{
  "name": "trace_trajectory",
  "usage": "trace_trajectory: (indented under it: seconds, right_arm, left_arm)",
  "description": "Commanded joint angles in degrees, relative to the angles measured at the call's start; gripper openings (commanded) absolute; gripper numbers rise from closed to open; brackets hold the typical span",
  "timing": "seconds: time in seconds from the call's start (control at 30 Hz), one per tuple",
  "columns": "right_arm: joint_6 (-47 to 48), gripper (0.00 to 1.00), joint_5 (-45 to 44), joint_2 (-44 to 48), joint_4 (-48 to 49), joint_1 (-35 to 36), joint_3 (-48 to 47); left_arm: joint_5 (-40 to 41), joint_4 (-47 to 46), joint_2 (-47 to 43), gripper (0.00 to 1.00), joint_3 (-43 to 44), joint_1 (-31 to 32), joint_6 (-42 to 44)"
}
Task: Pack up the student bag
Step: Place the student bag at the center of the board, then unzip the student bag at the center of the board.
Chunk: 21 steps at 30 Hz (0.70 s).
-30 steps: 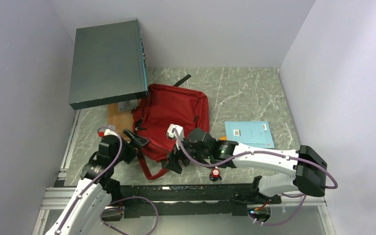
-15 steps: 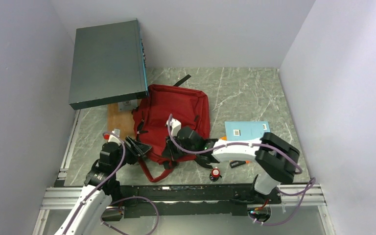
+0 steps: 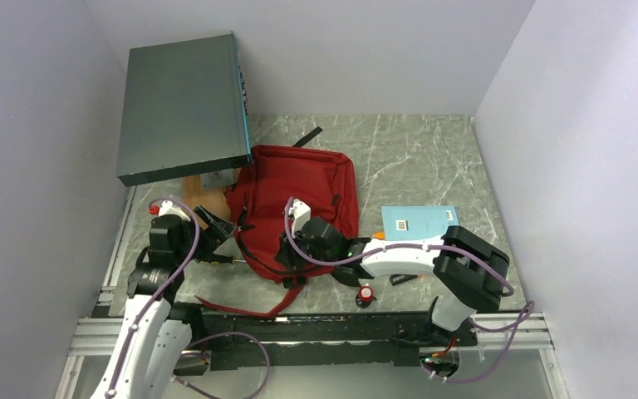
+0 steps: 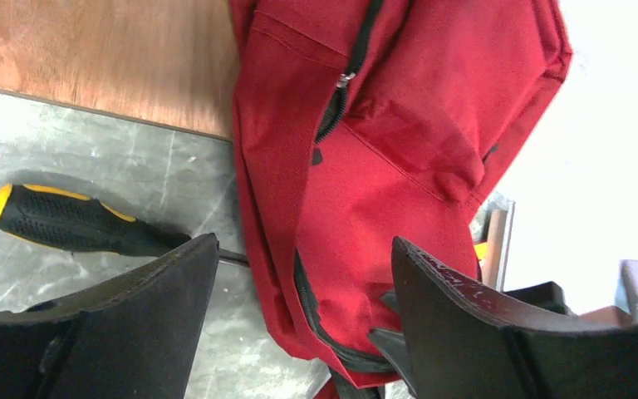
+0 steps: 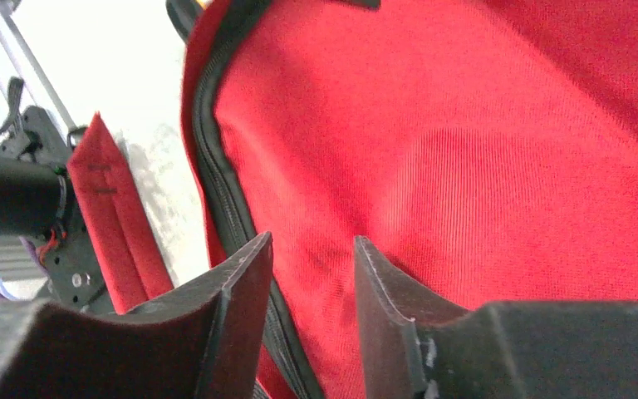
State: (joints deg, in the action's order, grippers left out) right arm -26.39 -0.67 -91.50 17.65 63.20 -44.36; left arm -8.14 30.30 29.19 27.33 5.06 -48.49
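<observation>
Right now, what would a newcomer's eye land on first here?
The dark red student bag lying mid-table, with the left claw at its left edge and the right claw over its near fabric. Next, the big dark grey box tilted at the far left, and a light blue booklet right of the bag.

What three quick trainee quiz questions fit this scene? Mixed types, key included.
1. True or false: the left gripper is shut on the student bag.
2. What lies on the table by the bag's left edge? A) screwdriver B) scissors C) pen
3. Fill in: in the top view, the blue booklet lies to the bag's ___.
Key: 1 false, its jaws stand open; 2 A; 3 right.
</observation>
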Motion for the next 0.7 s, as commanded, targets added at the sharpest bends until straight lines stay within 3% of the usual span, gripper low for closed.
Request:
trace_trajectory:
  seconds: [0.0,0.07,0.23,0.3,0.43,0.67]
  right_arm:
    - [0.29,0.48,-0.87,0.20,4.13,0.01,-4.55]
    - [-1.20,0.54,-0.05,-0.54,6.88,-0.51,-5.43]
    - [-4.35,0.57,3.53,-5.77,11.32,-2.11,-10.11]
    - [-4.11,0.58,6.42,-8.61,13.89,-3.01,-12.25]
    - [-0.68,0.58,12.47,-12.56,18.56,-5.62,-13.62]
    - [8.09,0.60,20.41,-18.33,23.70,-7.91,-15.20]
  left_arm:
    - [-7.48,-7.72,6.06,0.79,-0.65,-3.12,5.84]
    - [-8.23,-9.33,8.61,0.77,-0.73,-3.24,7.39]
    - [-7.54,-13.96,13.00,0.67,-1.70,-3.26,10.09]
    - [-8.82,-17.16,14.75,0.56,-2.42,-3.24,10.58]
    - [-10.72,-20.24,18.73,0.20,-2.83,-3.31,11.53]
    - [-15.14,-26.29,19.36,0.00,-5.75,-3.74,11.82]
